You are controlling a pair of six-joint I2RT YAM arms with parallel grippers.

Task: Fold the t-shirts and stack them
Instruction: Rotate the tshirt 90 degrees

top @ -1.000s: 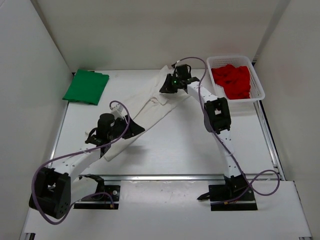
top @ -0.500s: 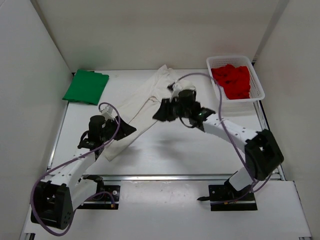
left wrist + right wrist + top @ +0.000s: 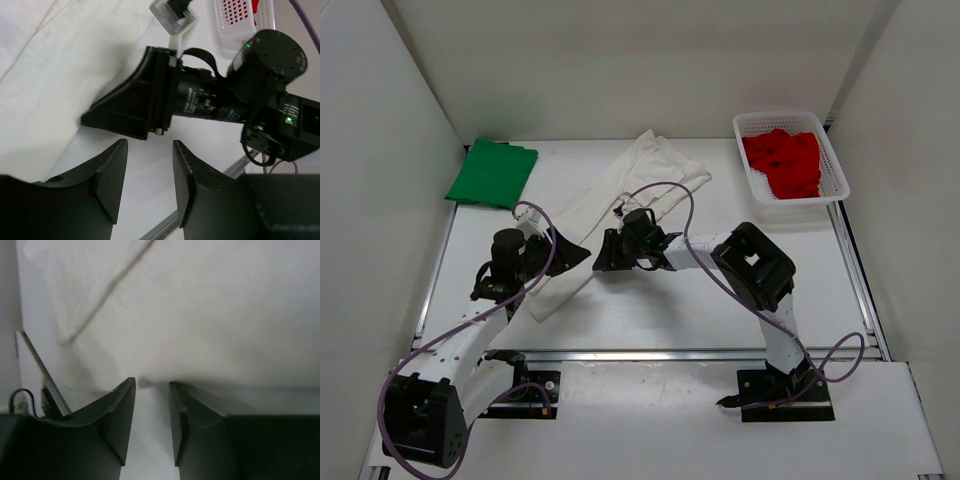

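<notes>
Between the right jaws, in the right wrist view, we see only bare tabletop [image 3: 150,440]: the fingers [image 3: 116,415] stand moderately apart and hold nothing, their tips just short of the near edge of the white t-shirt [image 3: 210,315]. The left jaws are likewise parted and empty, their fingers [image 3: 107,175] well above the tabletop beside the same cloth, with the right arm [image 3: 200,100] lying just beyond them. From above, the white t-shirt [image 3: 620,190] runs as a long diagonal band from far centre toward the near left, and both sets of jaws meet at the edge that faces the right arm. We judge two hazards. First, the arms work so near one another that a reach by either could strike the other. Second, jaws sliding under the hem may catch one layer only, or drag the band askew, so that the fold comes out crooked. As for the remaining garments, the green t-shirt [image 3: 492,173] lies folded at the far left corner, well apart, while the white mesh basket [image 3: 778,120] at the far right holds the red t-shirt [image 3: 785,160], crumpled and not yet folded; nothing else shows in the basket.
</notes>
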